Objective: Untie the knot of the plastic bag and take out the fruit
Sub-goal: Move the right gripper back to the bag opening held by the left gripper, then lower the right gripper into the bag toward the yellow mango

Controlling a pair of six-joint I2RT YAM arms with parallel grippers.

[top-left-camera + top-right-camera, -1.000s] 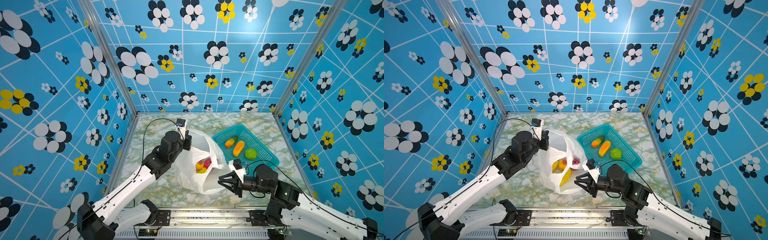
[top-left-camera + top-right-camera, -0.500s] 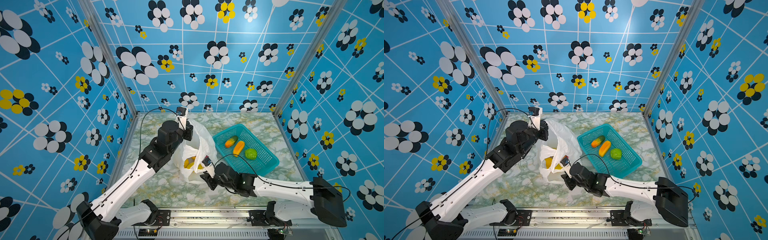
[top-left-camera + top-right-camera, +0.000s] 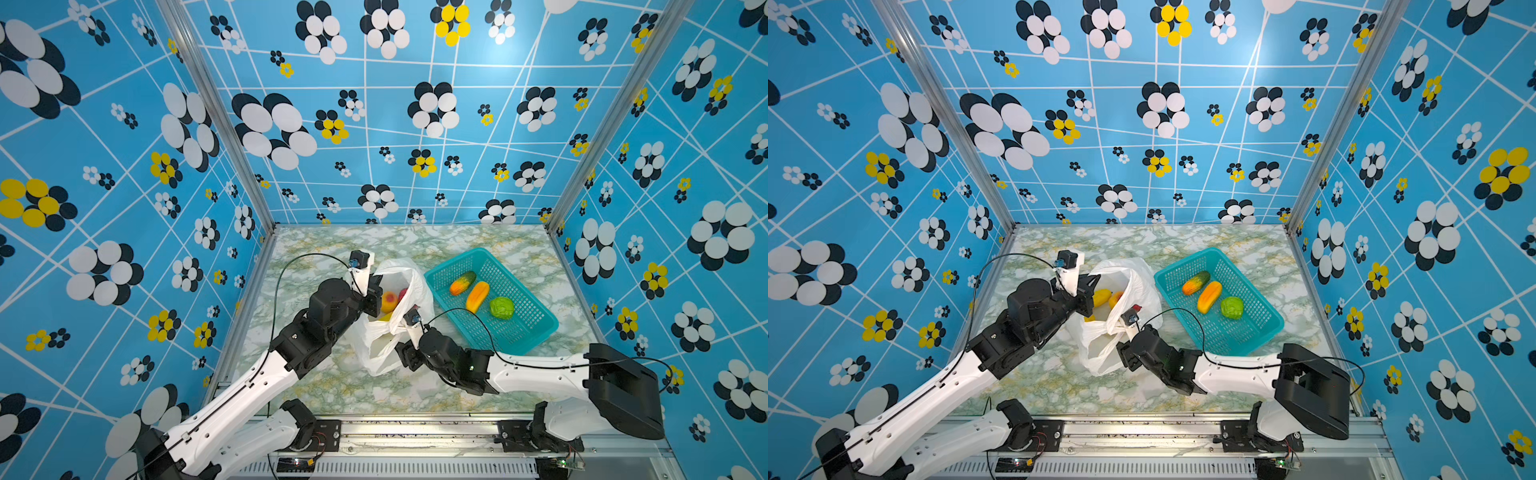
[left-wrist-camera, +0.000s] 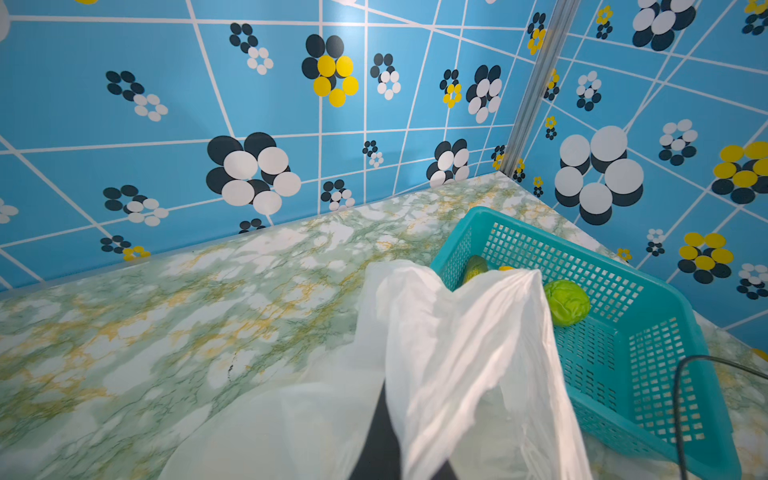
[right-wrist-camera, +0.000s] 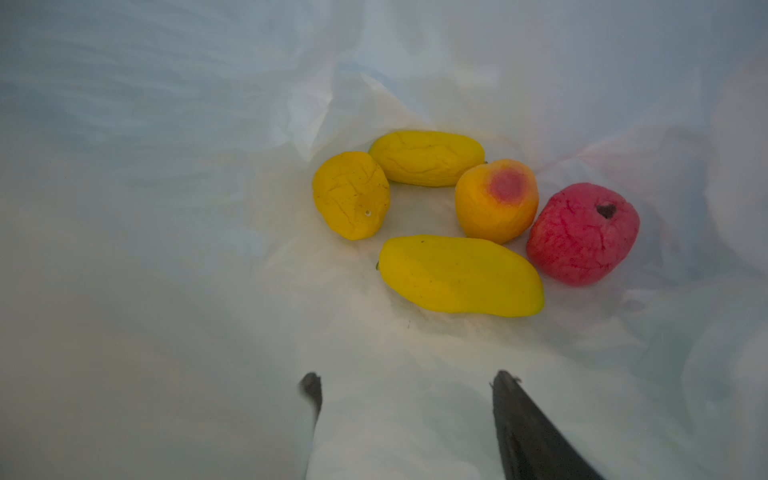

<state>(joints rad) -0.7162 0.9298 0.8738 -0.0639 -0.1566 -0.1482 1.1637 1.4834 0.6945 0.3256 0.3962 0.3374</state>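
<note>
Plastic bag open, right gripper inside it, after the fruit.

The bag stands on the marbled table just beside the teal basket, mouth wide, no knot visible. Five pieces lie on its floor, the yellow mango nearest the right gripper, whose jaws stand apart and empty. Next, I judge, it should straddle one piece and close without pinching film. The left gripper is closed, apparently on the bag's rim, holding it up. In both top views the bag hides the right fingertips and most of the fruit inside.
</note>
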